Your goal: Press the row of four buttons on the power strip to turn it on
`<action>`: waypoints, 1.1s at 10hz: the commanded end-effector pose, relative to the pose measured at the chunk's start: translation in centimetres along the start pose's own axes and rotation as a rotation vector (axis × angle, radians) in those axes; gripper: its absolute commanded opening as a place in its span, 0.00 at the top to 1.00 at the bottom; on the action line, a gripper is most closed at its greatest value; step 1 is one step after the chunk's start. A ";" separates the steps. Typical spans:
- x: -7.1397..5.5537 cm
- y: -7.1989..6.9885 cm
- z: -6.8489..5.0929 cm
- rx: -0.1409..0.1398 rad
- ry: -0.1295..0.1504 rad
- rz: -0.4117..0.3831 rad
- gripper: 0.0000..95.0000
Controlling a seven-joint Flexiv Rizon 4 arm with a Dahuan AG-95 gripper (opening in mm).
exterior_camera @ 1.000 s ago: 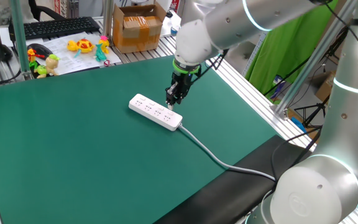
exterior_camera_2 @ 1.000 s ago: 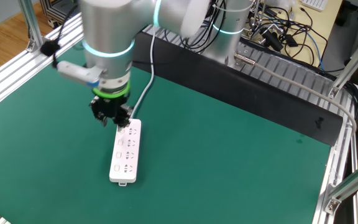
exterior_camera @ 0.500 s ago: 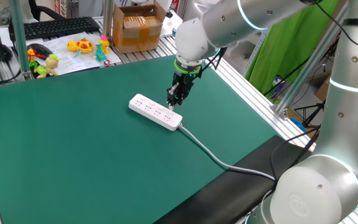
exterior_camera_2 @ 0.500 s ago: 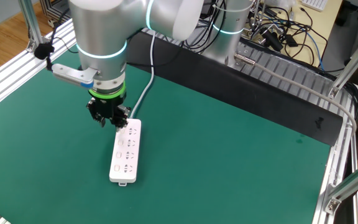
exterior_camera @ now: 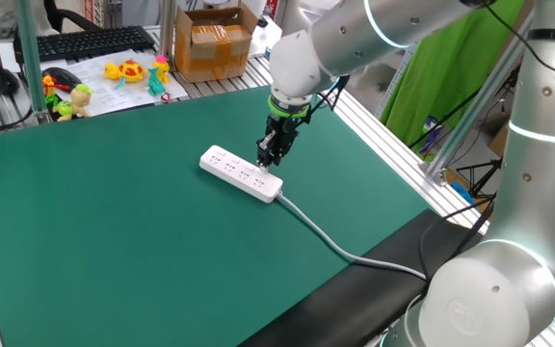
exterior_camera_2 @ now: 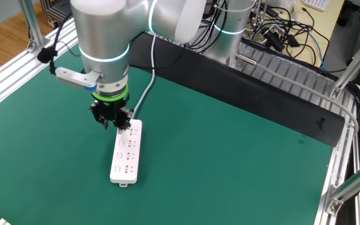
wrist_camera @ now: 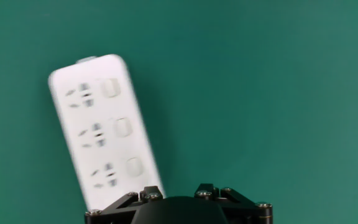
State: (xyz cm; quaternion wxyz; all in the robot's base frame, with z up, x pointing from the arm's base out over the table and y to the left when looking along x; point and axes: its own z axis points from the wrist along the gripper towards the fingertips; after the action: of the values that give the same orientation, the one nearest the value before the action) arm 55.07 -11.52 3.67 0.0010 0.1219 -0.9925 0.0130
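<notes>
The power strip (exterior_camera: 241, 173) lies flat on the green table mat (exterior_camera: 114, 241), near the mat's middle, with its white cable (exterior_camera: 326, 236) running off one short end toward the table's edge. In the hand view the strip (wrist_camera: 104, 130) shows three socket groups, each with a pale rounded button beside it; of the four buttons (wrist_camera: 122, 127) only these three are visible, the last being hidden behind the black hand body at the bottom of the picture. No brand name or lettering can be read on the strip; its face is slightly blurred.

The gripper (exterior_camera_2: 113, 122) hangs point-down over the cable end of the strip, on the arm (exterior_camera_2: 105, 44) with its glowing cyan ring. Its fingertips sit just above or on the strip's top face; contact cannot be told. The pincer is partly spread.

Beyond the far side of the mat from the strip stand a cardboard box (exterior_camera: 215, 43), a black keyboard (exterior_camera: 90, 41) and small coloured toys (exterior_camera: 123, 70); any print on the box is too small to read.
</notes>
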 end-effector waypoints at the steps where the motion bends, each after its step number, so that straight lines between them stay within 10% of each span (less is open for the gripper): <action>1: -0.1 0.0 0.1 -0.004 0.003 0.000 0.60; 11: 0.8 0.2 0.5 0.012 0.004 0.000 0.60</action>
State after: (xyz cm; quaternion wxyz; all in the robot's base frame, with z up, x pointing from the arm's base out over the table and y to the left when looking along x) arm 54.30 -11.55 3.24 0.0004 0.1222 -0.9923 0.0206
